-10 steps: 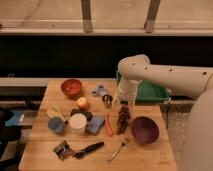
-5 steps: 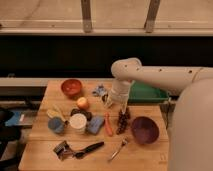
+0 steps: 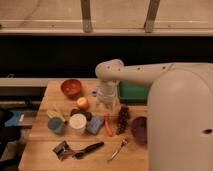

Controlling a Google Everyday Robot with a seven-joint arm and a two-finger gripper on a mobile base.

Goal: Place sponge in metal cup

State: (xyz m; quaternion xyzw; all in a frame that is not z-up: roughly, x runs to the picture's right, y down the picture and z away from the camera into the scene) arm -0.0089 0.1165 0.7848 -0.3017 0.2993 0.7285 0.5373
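The sponge [image 3: 95,125] is a flat light-blue pad lying on the wooden table [image 3: 40,137], just right of the white cup [image 3: 78,122]. My gripper [image 3: 107,99] hangs at the end of the white arm, above the middle of the table, behind and a little right of the sponge and apart from it. The metal cup is hidden behind the gripper. A lumpy blue-grey object [image 3: 95,91] peeks out at the gripper's left.
A red bowl [image 3: 71,87] stands back left, with an orange fruit [image 3: 82,103] before it. A round blue cup [image 3: 55,125] is left of the white cup. A red carrot-like piece [image 3: 108,125], dark grapes [image 3: 122,119], a purple bowl [image 3: 139,129], a green tray [image 3: 132,92], a black-handled brush [image 3: 85,149] and a spoon [image 3: 117,148] lie around.
My arm has swung left, from above the grapes to above the spot where the metal cup stood, now covering it. The sponge has not moved.
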